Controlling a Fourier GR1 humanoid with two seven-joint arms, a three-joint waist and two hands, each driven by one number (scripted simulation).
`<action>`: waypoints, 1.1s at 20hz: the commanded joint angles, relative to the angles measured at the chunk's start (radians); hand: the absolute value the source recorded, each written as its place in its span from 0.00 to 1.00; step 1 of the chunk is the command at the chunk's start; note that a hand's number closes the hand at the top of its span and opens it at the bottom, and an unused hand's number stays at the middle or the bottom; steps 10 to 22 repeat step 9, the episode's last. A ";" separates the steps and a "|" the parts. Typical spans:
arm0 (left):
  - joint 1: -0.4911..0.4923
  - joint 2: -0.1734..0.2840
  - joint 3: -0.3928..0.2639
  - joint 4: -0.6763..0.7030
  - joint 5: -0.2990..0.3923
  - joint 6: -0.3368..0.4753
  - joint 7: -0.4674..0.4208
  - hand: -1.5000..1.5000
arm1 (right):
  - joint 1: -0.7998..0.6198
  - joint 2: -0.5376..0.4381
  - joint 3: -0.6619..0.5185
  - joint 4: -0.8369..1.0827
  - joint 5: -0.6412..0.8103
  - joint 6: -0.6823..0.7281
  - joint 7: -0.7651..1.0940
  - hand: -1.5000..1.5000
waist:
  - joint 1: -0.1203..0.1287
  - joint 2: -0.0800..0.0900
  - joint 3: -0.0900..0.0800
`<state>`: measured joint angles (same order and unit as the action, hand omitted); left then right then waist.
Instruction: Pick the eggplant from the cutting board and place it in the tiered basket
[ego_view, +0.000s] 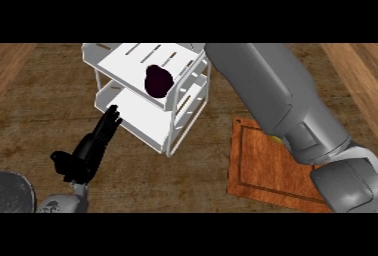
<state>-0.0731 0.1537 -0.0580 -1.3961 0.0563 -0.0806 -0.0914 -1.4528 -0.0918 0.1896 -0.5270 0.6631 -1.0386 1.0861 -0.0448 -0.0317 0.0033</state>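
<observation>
The dark purple eggplant (156, 80) lies in the top tier of the white tiered basket (140, 115), which stands at the upper middle of the counter. No hand touches it. My left hand (87, 150) is open at the lower left, its straight fingers pointing up towards the basket's lower tier and reaching its edge. My right forearm (284, 105) crosses the right side from the lower right up to the top edge beside the basket; its hand is out of view. The wooden cutting board (262, 172) lies at the lower right, partly under that forearm.
A small yellow-green bit (276, 139) peeks out from under my right forearm at the board's upper edge. A dark grey round object (12, 192) sits at the lower left corner. Wooden countertop (44, 110) stretches left of the basket.
</observation>
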 joint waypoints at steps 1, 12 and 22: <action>0.029 0.004 0.017 0.017 -0.001 0.018 0.023 0.50 | 0.066 -0.024 0.003 -0.101 0.056 -0.131 0.087 0.00 | -0.044 -0.010 -0.002; 0.117 0.016 0.039 -0.014 0.013 0.016 -0.010 0.50 | 0.299 -0.087 0.005 -0.359 0.038 -0.035 0.054 0.00 | -0.106 -0.028 0.000; 0.117 0.016 0.039 -0.014 0.013 0.016 -0.010 0.50 | 0.299 -0.087 0.005 -0.359 0.038 -0.035 0.054 0.00 | -0.106 -0.028 0.000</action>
